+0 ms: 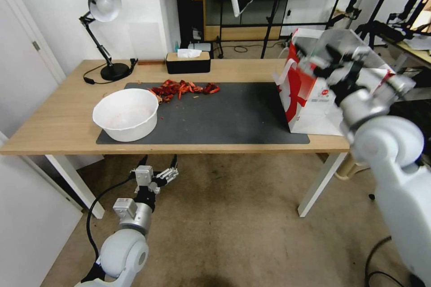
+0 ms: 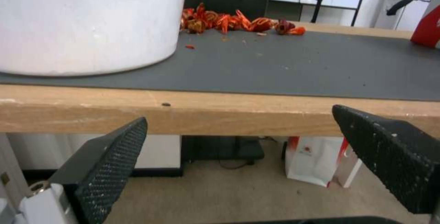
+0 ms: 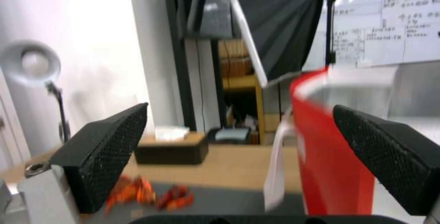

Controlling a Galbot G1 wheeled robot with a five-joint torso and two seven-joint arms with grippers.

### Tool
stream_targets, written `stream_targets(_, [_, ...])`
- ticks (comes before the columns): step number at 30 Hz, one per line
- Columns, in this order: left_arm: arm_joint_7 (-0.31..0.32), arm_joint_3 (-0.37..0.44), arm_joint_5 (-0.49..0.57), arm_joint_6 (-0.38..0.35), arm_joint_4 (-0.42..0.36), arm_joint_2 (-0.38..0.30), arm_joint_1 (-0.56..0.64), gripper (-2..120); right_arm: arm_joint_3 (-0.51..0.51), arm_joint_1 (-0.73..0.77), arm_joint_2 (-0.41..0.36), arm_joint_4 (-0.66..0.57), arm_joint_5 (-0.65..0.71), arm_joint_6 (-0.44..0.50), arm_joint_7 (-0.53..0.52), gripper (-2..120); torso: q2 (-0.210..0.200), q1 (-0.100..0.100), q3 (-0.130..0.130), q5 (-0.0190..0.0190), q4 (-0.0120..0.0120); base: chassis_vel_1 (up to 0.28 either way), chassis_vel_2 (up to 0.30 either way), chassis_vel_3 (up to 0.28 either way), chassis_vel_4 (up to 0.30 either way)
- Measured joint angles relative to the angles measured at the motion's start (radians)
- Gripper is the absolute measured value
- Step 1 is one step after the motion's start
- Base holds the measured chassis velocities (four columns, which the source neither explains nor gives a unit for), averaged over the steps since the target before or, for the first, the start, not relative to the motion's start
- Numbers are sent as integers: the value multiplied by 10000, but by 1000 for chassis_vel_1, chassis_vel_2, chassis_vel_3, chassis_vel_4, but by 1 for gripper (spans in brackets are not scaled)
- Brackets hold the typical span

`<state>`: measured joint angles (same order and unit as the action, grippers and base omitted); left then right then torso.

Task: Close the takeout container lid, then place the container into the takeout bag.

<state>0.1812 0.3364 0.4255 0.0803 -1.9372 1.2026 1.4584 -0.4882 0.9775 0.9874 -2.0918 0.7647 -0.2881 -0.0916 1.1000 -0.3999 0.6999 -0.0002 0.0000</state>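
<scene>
The takeout bag stands upright at the right end of the table, white with a red side panel and white handles. My right gripper hovers at the height of the bag's top, beside its open mouth. It is open with nothing between its fingers. My left gripper hangs low in front of the table's front edge, about level with the tabletop, and is also open and empty. The takeout container and its lid are out of view.
A large white bowl sits on the dark mat at the left, with red shell scraps behind it. At the back are a black tissue box and a desk lamp. Another white bag stands on the floor under the table.
</scene>
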Motion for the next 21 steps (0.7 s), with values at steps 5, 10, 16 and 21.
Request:
stream_targets(5, [-116,12,3,239,31,65,45,100,99,977,197,-197,-966,520,96,100,1,1,0,0,1,0,0,0,0])
stream_targets(10, [-198,84,-5,472,64,138,115,100,34,1893,444,-221,-1625,1047,140,100,0,0,0,0,2,0,0,0,0])
stream_targets(16, [-221,124,-127,993,180,190,79,100,-131,3758,1147,-200,-2756,2244,144,100,1,0,0,2,-2,0,0,0,0])
stream_targets(21, [-276,107,-180,1189,168,217,159,100,-274,4560,1652,-93,-3421,3210,133,100,1,0,0,1,0,0,0,0,0])
